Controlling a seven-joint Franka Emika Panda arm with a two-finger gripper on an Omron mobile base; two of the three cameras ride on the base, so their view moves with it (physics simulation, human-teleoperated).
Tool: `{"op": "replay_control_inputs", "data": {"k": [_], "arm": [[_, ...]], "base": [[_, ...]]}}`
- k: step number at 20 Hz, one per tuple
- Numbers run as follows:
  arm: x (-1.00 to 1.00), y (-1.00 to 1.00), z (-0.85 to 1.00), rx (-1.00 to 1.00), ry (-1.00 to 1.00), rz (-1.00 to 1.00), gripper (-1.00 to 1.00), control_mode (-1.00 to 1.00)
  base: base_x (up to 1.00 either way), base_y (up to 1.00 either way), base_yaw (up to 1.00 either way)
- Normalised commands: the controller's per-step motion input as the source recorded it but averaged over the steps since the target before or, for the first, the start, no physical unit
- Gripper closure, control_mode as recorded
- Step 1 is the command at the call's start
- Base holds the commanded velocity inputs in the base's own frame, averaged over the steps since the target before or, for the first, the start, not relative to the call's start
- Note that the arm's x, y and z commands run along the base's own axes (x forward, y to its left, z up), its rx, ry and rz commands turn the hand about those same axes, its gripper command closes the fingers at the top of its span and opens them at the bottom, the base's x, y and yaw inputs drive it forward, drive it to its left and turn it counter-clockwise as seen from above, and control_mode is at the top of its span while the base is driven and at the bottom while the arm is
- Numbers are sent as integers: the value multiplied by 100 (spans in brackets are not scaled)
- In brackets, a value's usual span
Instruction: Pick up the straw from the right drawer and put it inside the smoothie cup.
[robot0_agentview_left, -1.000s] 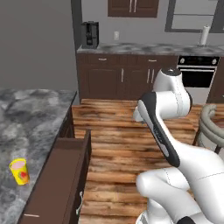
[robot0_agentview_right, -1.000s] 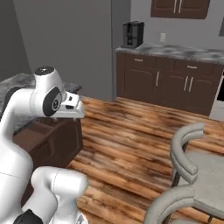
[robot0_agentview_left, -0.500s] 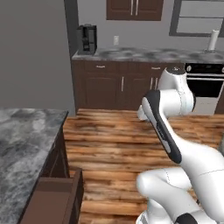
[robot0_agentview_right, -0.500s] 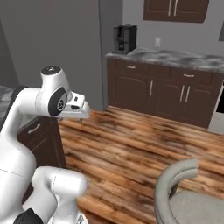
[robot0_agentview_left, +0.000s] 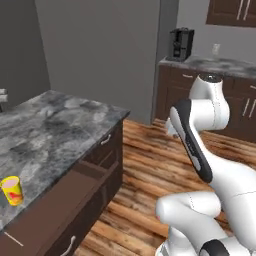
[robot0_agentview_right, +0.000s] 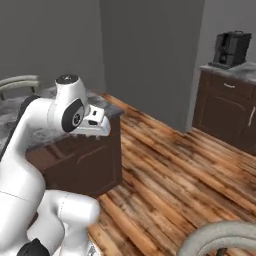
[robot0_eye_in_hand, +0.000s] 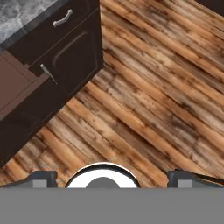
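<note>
Item: your gripper (robot0_eye_in_hand: 112, 177), jaws spread wide apart with nothing between them, pointed down at the plank floor (robot0_eye_in_hand: 148, 100) beside the island cabinet (robot0_eye_in_hand: 65, 57). Item: the right drawer (robot0_agentview_left: 60, 207), dark brown, stood pulled out from the island under the grey marbled countertop (robot0_agentview_left: 50, 130); its pale bar handle (robot0_agentview_left: 67, 246) showed on the front, and in the hand view its open corner (robot0_eye_in_hand: 17, 83) sat at the left edge. Item: the straw (robot0_agentview_left: 13, 239), a thin pale stick, lay flat inside that drawer toward its near end, apart from your gripper. Item: the smoothie cup (robot0_agentview_left: 12, 190), yellow with a red-orange patch, stood upright on the countertop near its front edge, just above the open drawer. Item: a narrower closed drawer with a curved pale handle (robot0_agentview_left: 105, 139) sat beyond the open one. Item: a black coffee machine (robot0_agentview_left: 181, 44) stood on the far counter.
</note>
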Motion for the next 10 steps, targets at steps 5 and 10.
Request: {"op": "replay_control_inputs", "data": {"k": [5, 10], "arm": [[0, 0, 0, 0, 0, 0, -100, 100], [0, 0, 0, 0, 0, 0, -100, 100]], "base": [[-74, -20, 80], [-12, 6, 80]]}}
